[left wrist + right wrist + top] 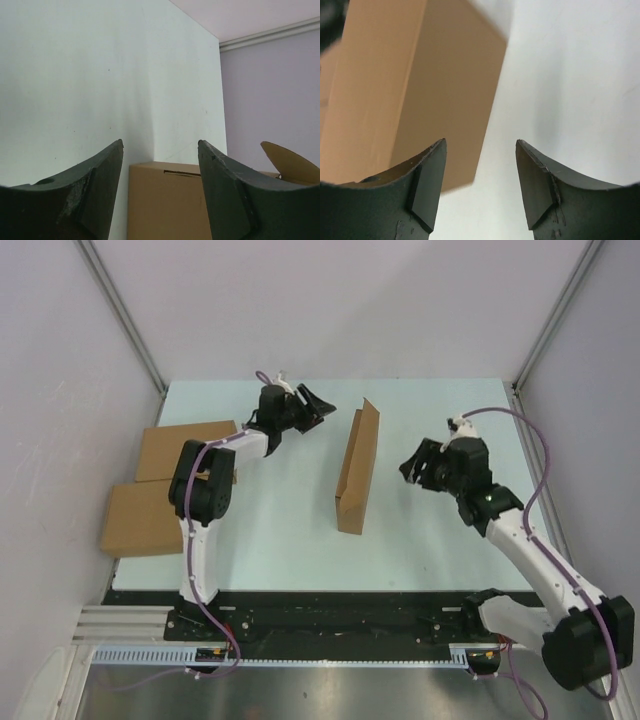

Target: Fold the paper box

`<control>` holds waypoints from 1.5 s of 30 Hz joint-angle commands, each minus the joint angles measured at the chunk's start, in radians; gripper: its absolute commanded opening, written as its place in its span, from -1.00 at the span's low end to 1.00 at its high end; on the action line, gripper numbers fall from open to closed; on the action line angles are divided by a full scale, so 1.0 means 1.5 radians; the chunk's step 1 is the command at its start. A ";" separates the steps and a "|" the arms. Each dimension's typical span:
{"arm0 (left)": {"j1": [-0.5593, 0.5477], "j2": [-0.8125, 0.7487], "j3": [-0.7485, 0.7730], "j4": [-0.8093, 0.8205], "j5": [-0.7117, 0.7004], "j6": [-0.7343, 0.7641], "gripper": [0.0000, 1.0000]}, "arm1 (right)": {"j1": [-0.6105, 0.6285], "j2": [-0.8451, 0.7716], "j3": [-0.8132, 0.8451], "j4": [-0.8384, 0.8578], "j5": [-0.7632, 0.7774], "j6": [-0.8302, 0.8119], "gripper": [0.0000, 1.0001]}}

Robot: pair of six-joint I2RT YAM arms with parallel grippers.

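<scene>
I find the plain brown cardboard paper box (358,475) on edge, long axis fore-aft, right of my left hand (318,405), left of my right hand (412,472); both released, empty.

My pincer (480,147) stands with jaws apart. The paper box (420,85) sits ahead and left of it on the table (570,75).

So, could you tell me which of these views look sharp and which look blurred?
Top external: evenly lit and sharp. Left wrist: the paper box fairly sharp, a soft shadow on the table beside it. Right wrist: the box blurred, the gripper fingers crisp.
</scene>
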 commanded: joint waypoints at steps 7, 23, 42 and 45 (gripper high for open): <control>0.009 0.073 0.130 0.044 0.080 -0.036 0.33 | 0.390 -0.152 -0.161 -0.040 0.257 0.063 0.23; 0.010 0.061 0.102 0.031 0.088 0.003 0.33 | 0.488 -0.025 -0.205 0.175 0.389 0.152 0.09; 0.010 0.082 0.124 0.038 0.084 0.006 0.33 | 0.354 -0.049 -0.220 0.165 0.351 0.135 0.14; 0.010 0.085 0.131 0.038 0.082 0.007 0.33 | 0.324 -0.067 -0.226 0.142 0.344 0.132 0.17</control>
